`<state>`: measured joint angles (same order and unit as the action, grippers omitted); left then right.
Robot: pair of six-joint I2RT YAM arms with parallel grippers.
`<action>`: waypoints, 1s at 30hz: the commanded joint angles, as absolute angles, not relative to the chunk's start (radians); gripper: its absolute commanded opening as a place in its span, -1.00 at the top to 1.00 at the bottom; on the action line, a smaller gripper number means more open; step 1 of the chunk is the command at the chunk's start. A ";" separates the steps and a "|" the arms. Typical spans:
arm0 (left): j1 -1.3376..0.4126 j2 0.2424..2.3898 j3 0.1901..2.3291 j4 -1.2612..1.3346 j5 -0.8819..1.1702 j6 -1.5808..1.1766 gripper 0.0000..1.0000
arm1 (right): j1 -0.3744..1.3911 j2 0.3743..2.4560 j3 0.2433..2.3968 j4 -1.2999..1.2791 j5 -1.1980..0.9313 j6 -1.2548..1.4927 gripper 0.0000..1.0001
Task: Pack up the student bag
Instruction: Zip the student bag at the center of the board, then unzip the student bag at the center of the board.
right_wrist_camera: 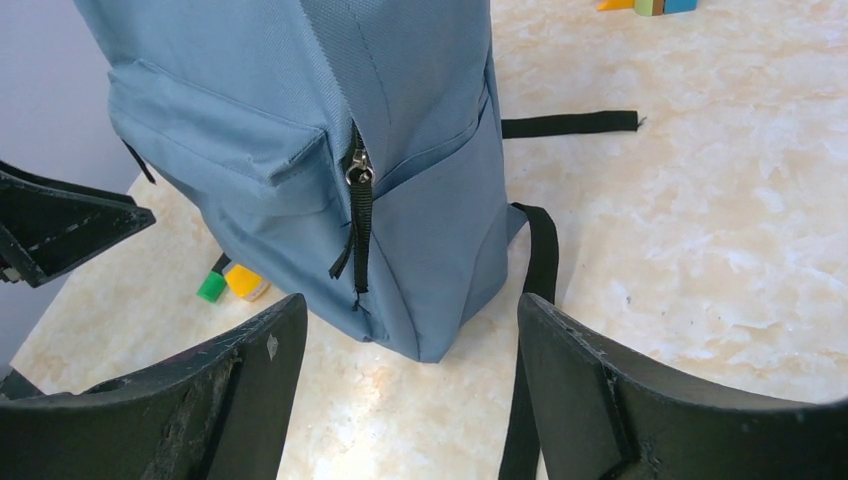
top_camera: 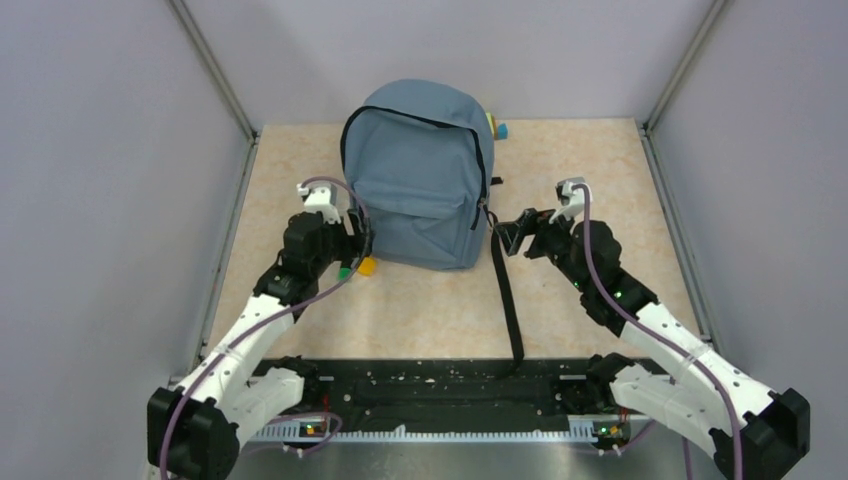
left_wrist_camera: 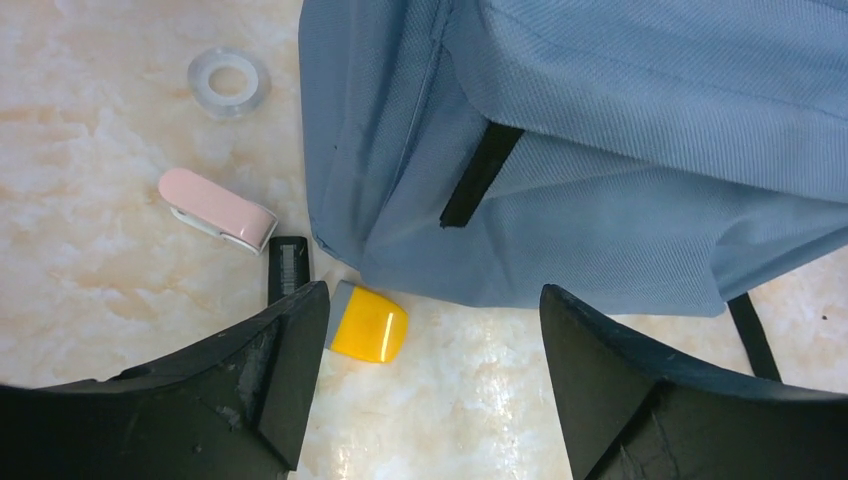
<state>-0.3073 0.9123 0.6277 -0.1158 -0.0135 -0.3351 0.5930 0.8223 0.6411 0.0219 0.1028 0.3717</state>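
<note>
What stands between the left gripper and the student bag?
A small yellow object with a grey end lies on the table, beside one finger of the open left gripper and close to the student bag's lower corner. A small green and black object lies right beside it.

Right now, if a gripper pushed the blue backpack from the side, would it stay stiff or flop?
Probably floppy: the student bag is soft, creased fabric that would dent under a push. It stands upright, looking slack, so it may well tip or slide. The loose black strap would likely trail behind.
</note>
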 commanded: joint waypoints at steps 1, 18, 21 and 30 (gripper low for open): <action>-0.301 0.956 0.705 -0.011 -0.021 -0.288 -0.58 | 0.601 0.828 0.665 0.075 0.098 0.386 -0.50; -0.290 1.068 0.758 0.056 0.083 -0.139 0.41 | 0.601 0.831 0.664 0.050 0.098 0.399 -0.49; -0.290 1.051 0.729 0.081 0.083 -0.137 0.71 | 0.601 0.826 0.661 0.045 0.100 0.401 -0.49; -0.290 1.040 0.726 0.012 0.089 -0.129 1.00 | 0.602 0.831 0.658 0.052 0.105 0.395 -0.49</action>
